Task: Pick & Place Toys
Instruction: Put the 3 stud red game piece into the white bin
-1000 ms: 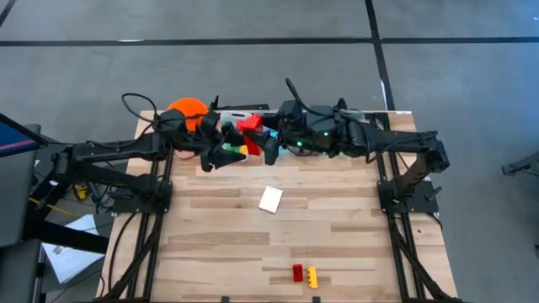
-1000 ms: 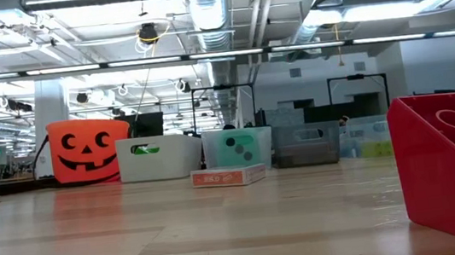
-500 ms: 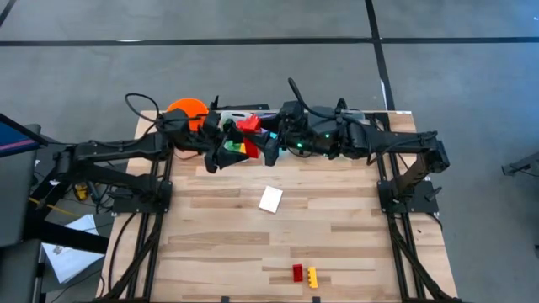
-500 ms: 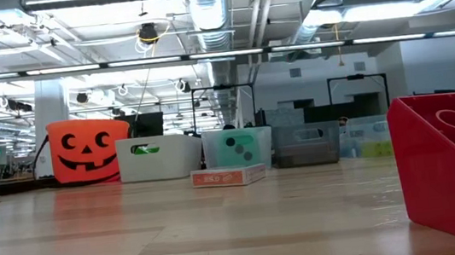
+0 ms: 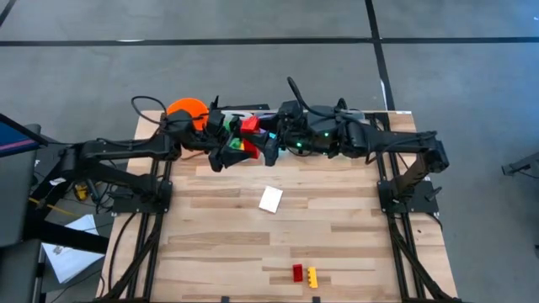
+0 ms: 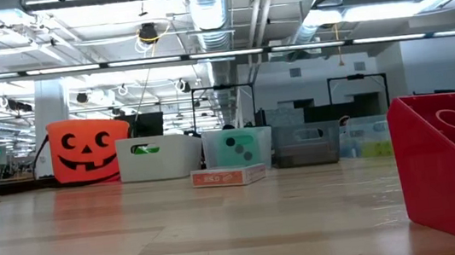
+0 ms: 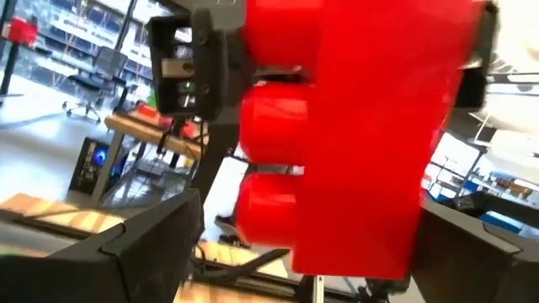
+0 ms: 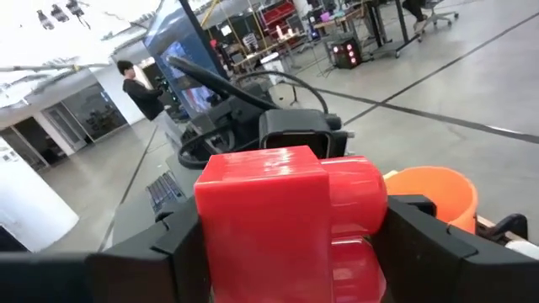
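Starting nearest the table's front edge, a small red brick (image 5: 297, 272) and a yellow brick (image 5: 312, 277) lie just beside each other, well apart from the orange bucket (image 5: 187, 109). A red-and-white card (image 5: 270, 199) lies between them and the bucket. At the far edge, beside the bucket, the right gripper (image 5: 263, 145) grips a large red brick (image 8: 286, 223), fingers pressed against both flanks, studs toward the bucket. The left gripper (image 5: 223, 155) faces it with jaws spread wide, empty, the brick filling its wrist view; judged nearer for any handover.
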